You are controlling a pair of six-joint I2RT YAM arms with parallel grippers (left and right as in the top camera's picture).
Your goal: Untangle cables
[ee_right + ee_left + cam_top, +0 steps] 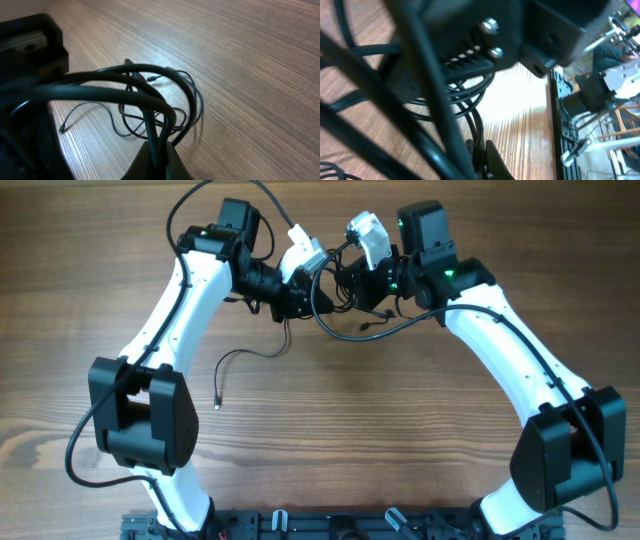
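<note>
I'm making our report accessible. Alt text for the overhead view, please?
Two white-and-black robot arms reach across a wooden table, the left gripper and right gripper close together at a tangle of thin black cables; one strand trails loose.

You see the cables (335,315) as thin black cords bunched in a loose knot of overlapping loops at the far middle of the table (400,440). One strand (219,380) leaves the knot, curves toward the robot's left and the near side, and ends in a small silver tip (217,404) lying on the wood. A short end (368,326) pokes out on the knot's right.
</note>
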